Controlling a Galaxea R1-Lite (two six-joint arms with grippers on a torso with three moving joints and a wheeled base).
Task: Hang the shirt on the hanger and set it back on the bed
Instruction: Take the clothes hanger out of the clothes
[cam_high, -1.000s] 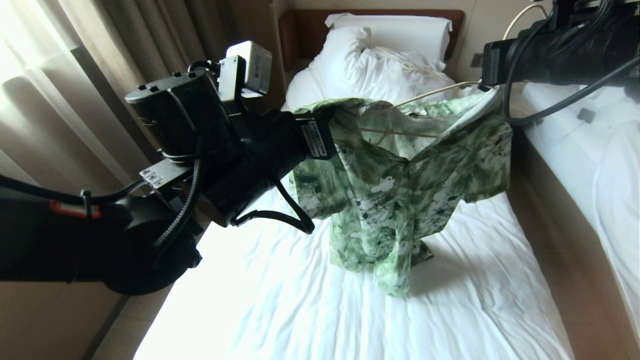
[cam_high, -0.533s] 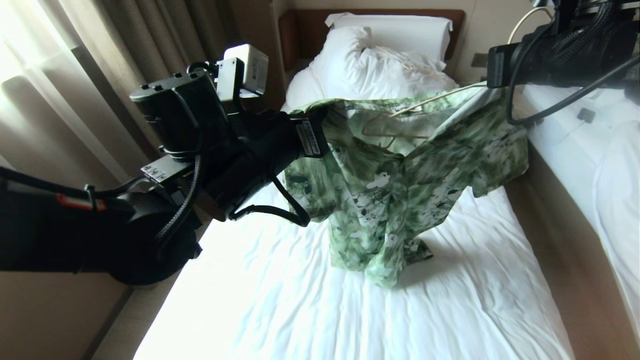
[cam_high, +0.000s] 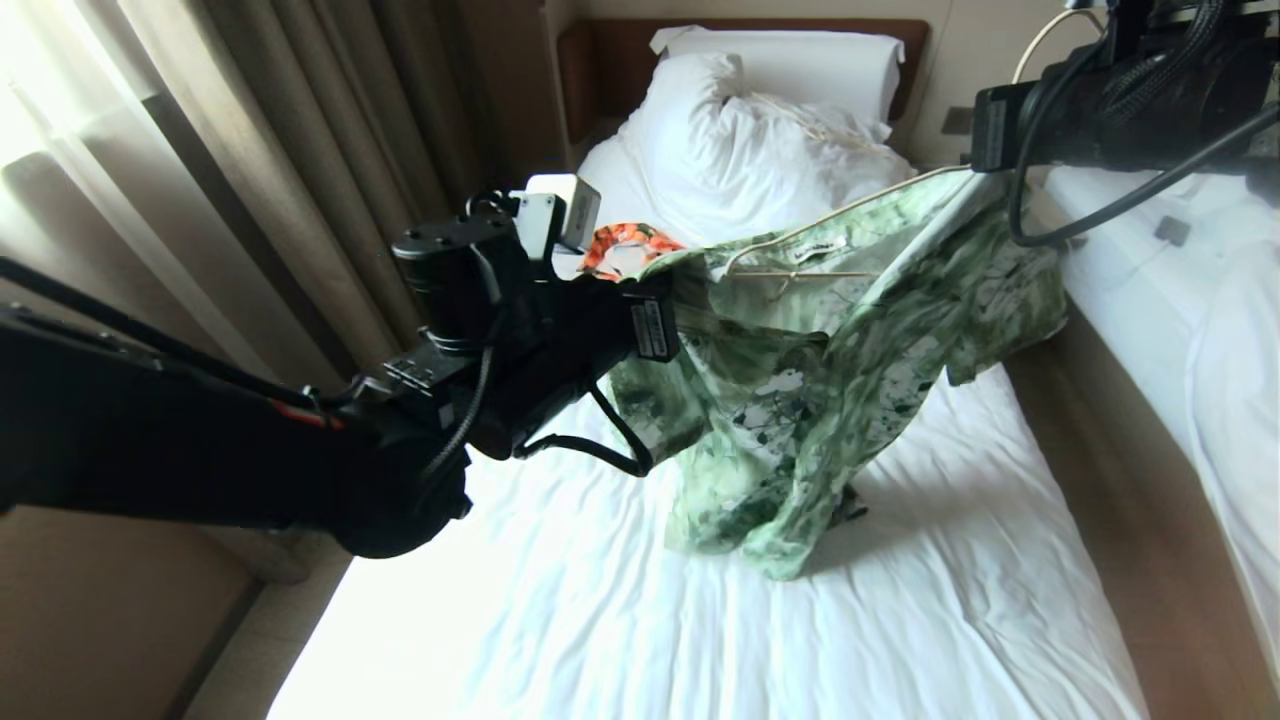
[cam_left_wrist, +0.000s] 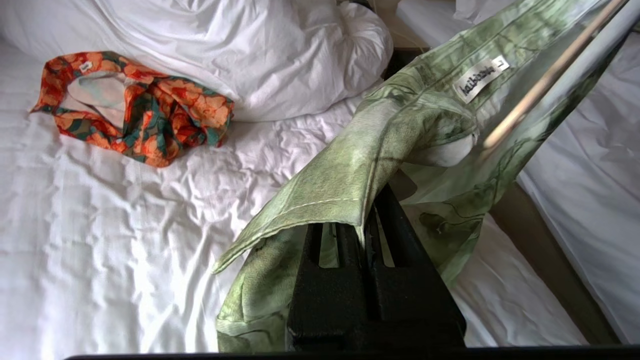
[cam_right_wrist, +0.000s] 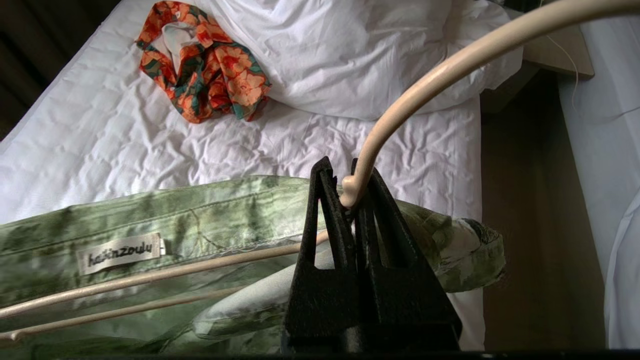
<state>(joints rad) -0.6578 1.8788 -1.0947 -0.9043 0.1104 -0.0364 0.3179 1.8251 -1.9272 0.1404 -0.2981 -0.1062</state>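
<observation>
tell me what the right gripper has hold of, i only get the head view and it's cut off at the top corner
Observer: The right gripper is shut on the hanger, at the neck just below the hook.
Operator: is the shirt caught in that grip too
Observer: The shirt lies right against that gripper; whether cloth is pinched I cannot tell.
Operator: and what is the left gripper holding
Observer: The left gripper is shut on a folded edge of the shirt, apart from the hanger's wire.
Operator: what's that orange thing behind the left arm
Observer: A crumpled orange-and-green garment, lying on the bed beside the duvet.

Thin matt cloth shirt (cam_high: 850, 330), smooth cream-coated hanger (cam_right_wrist: 425, 80), wrinkled white cotton-like sheet on bed (cam_high: 620, 600).
</observation>
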